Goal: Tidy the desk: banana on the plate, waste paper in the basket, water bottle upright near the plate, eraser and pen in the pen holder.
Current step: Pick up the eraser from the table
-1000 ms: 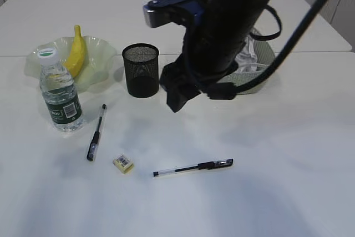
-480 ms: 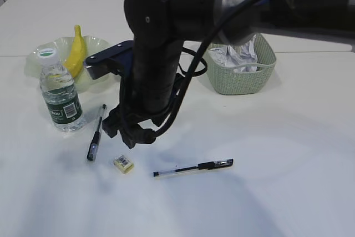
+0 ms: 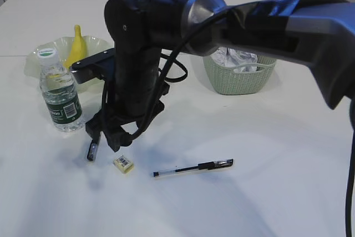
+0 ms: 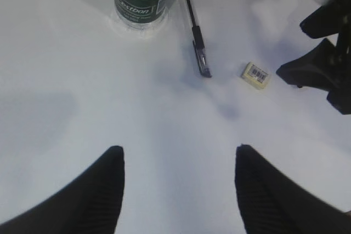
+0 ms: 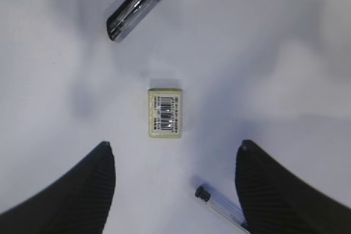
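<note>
Right wrist view shows you the right gripper [image 5: 174, 190] with jaws spread and empty above the eraser [image 5: 165, 112], which lies on the table [image 5: 285, 80] between two pens (left gripper [image 4: 178, 190] likewise spread, empty).

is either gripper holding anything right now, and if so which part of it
Nothing is held. The right gripper hangs open above the eraser, which lies free on the table. The left gripper is open over bare table.
</note>
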`<control>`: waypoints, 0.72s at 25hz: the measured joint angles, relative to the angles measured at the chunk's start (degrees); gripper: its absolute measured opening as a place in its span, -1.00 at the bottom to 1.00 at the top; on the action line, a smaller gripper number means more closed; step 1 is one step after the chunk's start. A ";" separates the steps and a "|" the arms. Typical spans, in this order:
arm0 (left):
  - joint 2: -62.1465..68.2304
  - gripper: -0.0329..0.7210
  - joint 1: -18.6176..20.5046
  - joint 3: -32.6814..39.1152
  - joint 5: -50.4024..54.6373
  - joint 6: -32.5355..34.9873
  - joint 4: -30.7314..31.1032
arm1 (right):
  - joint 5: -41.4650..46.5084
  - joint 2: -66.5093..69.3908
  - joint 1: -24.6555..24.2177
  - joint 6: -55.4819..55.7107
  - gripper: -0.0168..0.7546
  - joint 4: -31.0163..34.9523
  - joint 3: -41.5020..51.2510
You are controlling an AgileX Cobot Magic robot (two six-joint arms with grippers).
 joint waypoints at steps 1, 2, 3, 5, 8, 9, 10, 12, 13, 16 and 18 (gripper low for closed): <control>0.00 0.29 0.00 0.00 -0.14 0.00 0.03 | 0.00 0.47 0.16 0.00 0.36 -0.01 -0.06; 0.00 0.29 0.00 0.00 -0.35 0.00 0.13 | 0.00 0.96 0.43 0.00 0.36 -0.01 -0.23; 0.00 0.29 0.00 0.00 -0.35 0.00 0.13 | 0.15 1.29 0.57 0.00 0.36 -0.01 -0.21; 0.00 0.29 0.00 0.00 -0.35 0.00 0.13 | 0.17 1.69 0.81 0.11 0.36 -0.01 -0.25; 0.00 0.29 0.00 0.00 -0.35 0.00 0.13 | 0.27 2.30 0.81 0.11 0.36 0.01 -0.25; 0.00 0.29 0.00 0.00 -0.35 0.00 0.13 | 0.27 2.46 0.81 0.11 0.36 0.01 -0.25; 0.00 0.29 0.00 0.00 -0.35 0.00 0.13 | 0.27 2.99 0.81 0.11 0.36 0.12 -0.34; 0.00 0.29 0.00 0.00 -0.35 0.00 0.13 | 0.17 4.05 0.81 0.11 0.36 0.12 -0.70; 0.00 0.29 0.00 0.00 -0.35 0.00 0.13 | 0.17 4.77 0.81 0.11 0.36 0.12 -1.04; 0.00 0.29 0.00 0.00 -0.35 0.00 0.13 | -0.20 6.64 0.81 0.21 0.36 0.24 -1.84; 0.00 0.29 0.00 0.00 -0.35 0.00 0.13 | -0.48 7.28 0.81 0.21 0.36 0.14 -2.07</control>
